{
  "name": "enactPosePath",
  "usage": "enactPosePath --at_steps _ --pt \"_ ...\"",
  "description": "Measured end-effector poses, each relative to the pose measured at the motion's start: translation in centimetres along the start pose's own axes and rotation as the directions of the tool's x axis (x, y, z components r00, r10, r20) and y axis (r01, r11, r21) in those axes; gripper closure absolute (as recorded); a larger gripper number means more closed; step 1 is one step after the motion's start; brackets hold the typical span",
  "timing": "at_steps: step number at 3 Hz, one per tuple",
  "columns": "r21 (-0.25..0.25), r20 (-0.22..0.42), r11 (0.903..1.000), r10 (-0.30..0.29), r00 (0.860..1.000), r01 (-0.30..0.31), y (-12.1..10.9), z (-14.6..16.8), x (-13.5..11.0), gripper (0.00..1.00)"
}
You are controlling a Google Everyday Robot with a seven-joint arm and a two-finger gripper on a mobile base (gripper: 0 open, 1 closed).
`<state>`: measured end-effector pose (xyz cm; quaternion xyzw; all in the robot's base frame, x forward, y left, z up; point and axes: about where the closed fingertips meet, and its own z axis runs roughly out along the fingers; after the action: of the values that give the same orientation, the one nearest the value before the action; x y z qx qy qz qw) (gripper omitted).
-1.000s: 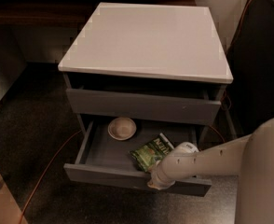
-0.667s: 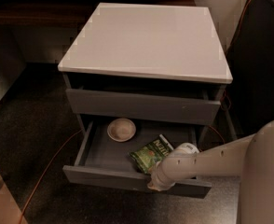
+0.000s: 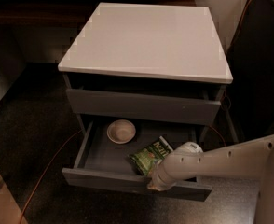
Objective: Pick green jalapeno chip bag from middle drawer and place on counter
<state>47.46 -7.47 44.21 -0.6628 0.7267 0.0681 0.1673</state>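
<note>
The green jalapeno chip bag (image 3: 151, 155) lies flat in the open middle drawer (image 3: 109, 181), right of centre on its grey floor. My white arm reaches in from the right. The gripper (image 3: 156, 184) is at the arm's end, low over the drawer's front edge, right at the bag's near corner. The arm's wrist covers most of it and the bag's right end. The white counter (image 3: 146, 36) tops the cabinet, bare.
A round beige bowl (image 3: 121, 131) sits in the back left of the same drawer. The top drawer (image 3: 141, 106) is slightly open above it. An orange cable (image 3: 48, 169) runs over the dark floor on the left. A dark cabinet stands on the right.
</note>
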Motion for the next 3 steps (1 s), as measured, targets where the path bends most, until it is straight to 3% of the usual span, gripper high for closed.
enactPosePath --at_steps 1,2,3 --pt "0.023 0.043 0.9994 0.026 0.999 -0.027 -1.6 -2.8 -1.1 0.36" --pt "0.048 0.078 0.9969 0.059 0.995 -0.063 -4.4 -6.6 -2.0 0.05" --pt "0.059 0.085 0.9948 0.077 0.993 -0.083 -6.7 -8.6 -2.4 0.00"
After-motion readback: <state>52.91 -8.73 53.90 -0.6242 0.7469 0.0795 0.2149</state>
